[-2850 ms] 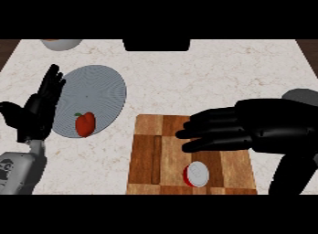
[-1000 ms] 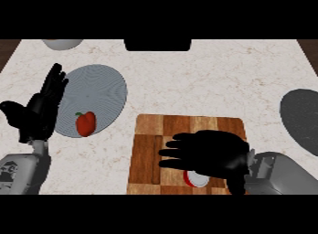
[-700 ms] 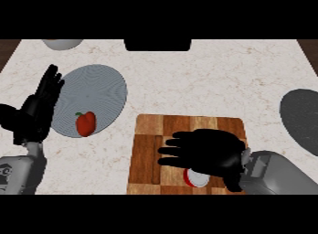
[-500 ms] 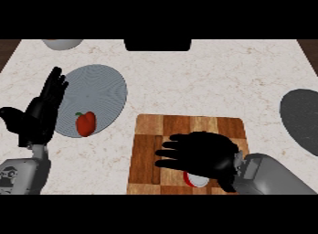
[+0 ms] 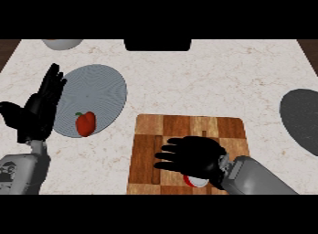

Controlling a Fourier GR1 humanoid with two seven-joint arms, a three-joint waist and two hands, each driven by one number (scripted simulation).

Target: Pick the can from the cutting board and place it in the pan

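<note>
1. Can (image 5: pixel 197 182) on the cutting board (image 5: pixel 188 128), near its lower edge — only a sliver of red and white shows from under the right hand (image 5: pixel 195 155).
2. Right hand lies over the can with fingers spread toward the left; whether they close on the can cannot be told.
3. Pan (image 5: pixel 310 121) sits at the counter's (image 5: pixel 209 77) right side, dark and round, well apart from the board.
4. Plate (image 5: pixel 98 98) lies left of the board, a red pepper (image 5: pixel 85 123) on its lower part.
5. Left hand (image 5: pixel 37 109) rests at the plate's left edge — fingers straight, pointing up.
</note>
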